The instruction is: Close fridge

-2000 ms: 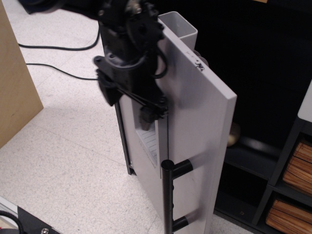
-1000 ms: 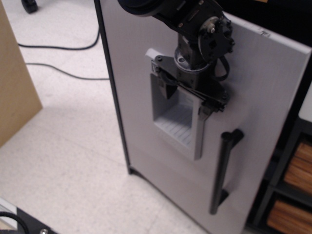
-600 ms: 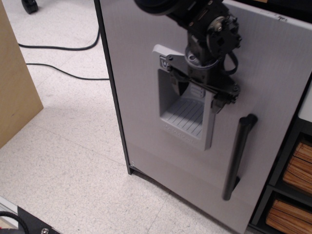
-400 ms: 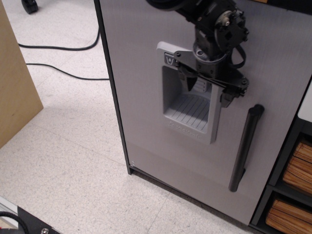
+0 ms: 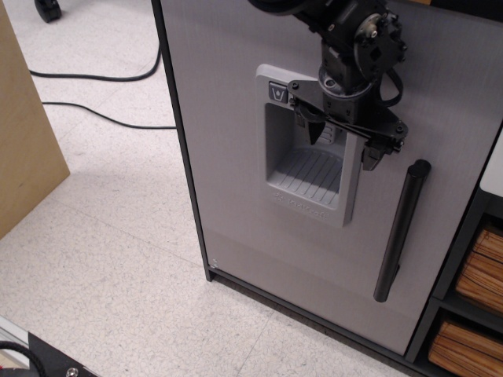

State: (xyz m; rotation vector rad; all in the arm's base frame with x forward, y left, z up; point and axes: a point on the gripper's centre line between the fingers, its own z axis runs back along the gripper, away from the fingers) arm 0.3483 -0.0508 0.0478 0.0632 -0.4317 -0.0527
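Observation:
The fridge (image 5: pixel 228 133) stands upright with its flat light-grey door flush in the black frame. The moulded grey dispenser recess (image 5: pixel 306 169) sits mid-door and the black bar handle (image 5: pixel 401 232) runs down the right side. My black gripper (image 5: pixel 342 133) hangs in front of the door at the top of the recess, left of the handle's upper end. Its fingers (image 5: pixel 371 153) are spread apart and hold nothing. I cannot tell whether they touch the door.
A dark shelf unit with brown baskets (image 5: pixel 471 314) stands right of the fridge. Black cables (image 5: pixel 94 94) lie on the speckled floor at the upper left. A brown board (image 5: pixel 23 149) leans at the left edge.
The door has swung from wide open to flush against the frame. My gripper moved right with it and stays by the dispenser recess.

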